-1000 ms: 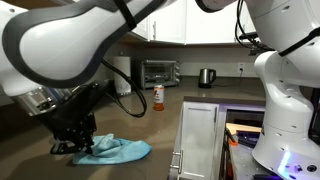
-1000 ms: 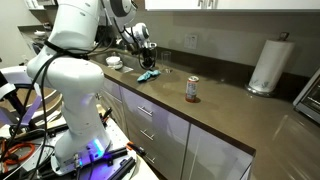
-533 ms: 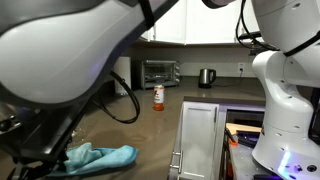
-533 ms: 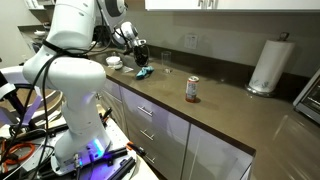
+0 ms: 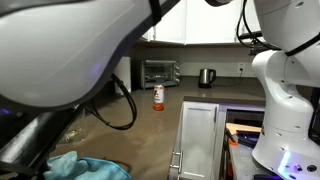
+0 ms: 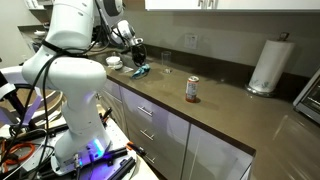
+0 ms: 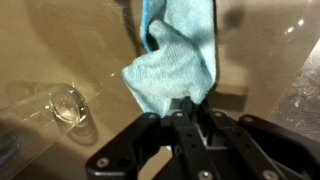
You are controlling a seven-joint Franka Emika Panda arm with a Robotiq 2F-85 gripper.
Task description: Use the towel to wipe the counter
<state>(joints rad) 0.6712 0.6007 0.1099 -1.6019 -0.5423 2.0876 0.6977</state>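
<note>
Towel (image 7: pixel 180 55): light blue cloth, crumpled and bunched. It lies on the worktop (image 6: pixel 225 112) at the far end, near the front edge. It shows in both exterior views; in one (image 5: pixel 85 168) the arm fills most of the picture and only the cloth's upper folds are visible.

Pincer (image 7: pixel 190 108): fingers drawn together and clamped on the near edge of the towel, in the wrist view. The rest of the cloth is bunched up beneath the fingers.

Neighbours: a clear glass (image 7: pixel 65 105) stands just beside the towel, not touching it. A can (image 6: pixel 192 90) stands well apart along the worktop. A paper roll (image 6: pixel 265 65) is at the opposite end.

Progress, by judgement: the grasp is done and the cloth is down on the surface, so the towel appears about to be released. The towel covers only a small patch by the front edge. The long stretch toward the can and the paper roll has no cloth on it. No spill, streak or damp trail can be made out, so how much has already been wiped cannot be told.

Left to do: let go of the towel, keeping clear of the glass.
</note>
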